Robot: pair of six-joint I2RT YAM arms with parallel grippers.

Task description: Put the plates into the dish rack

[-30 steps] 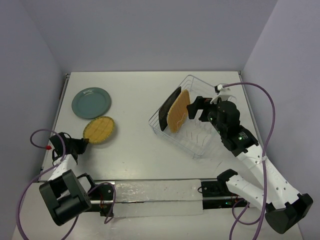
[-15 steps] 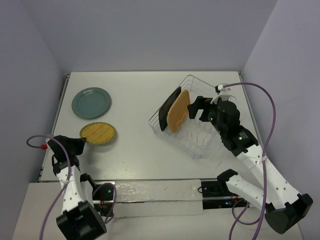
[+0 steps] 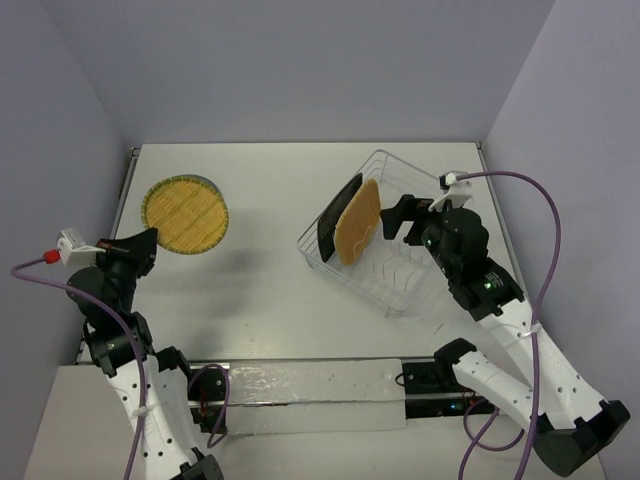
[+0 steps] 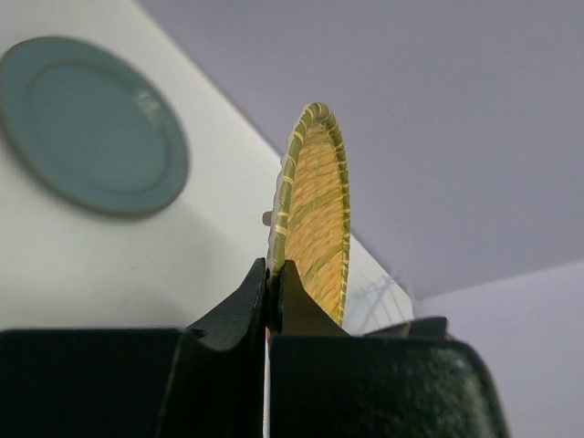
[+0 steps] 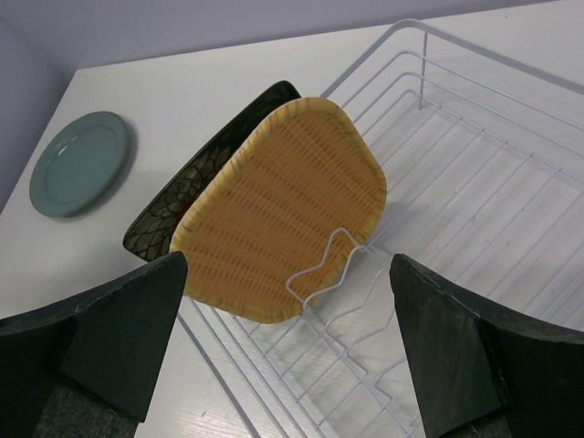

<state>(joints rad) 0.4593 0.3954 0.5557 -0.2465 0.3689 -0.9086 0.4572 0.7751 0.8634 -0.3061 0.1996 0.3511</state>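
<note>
Left wrist view: the left claw (image 4: 272, 274) is clamped on the lower rim of the round yellow woven bamboo plate (image 4: 315, 219), which stands on edge straight up out of the pinch. It is lifted off the white tabletop (image 3: 270, 190). In the top external view it sits in the upper left of the frame, covering nearly all of the round teal-grey glazed plate (image 4: 91, 123), which lies flat below it.

Judging by the weave, this plate should be light and fairly stiff, with a rough surface that grips well and little risk of breakage. Held by one narrow bite at the rim, though, it may swing or pivot in the pinch — a deeper hold across the bound edge would steady it.

The teal plate looks the opposite: heavier, smooth, slippery and brittle. Its raised lip is the only place to take hold, and it will want a firm, gentle grip.

At centre right of the top external view, the clear wire dish rack (image 3: 420, 275) already holds the rounded-square tan woven bamboo plate (image 5: 283, 205) and the black square plate (image 5: 196, 196) with its pale pattern — both leaning upright at the rack's left end. The right claw (image 5: 287, 338) hovers over the rack with its fingers wide apart, holding nothing.
</note>
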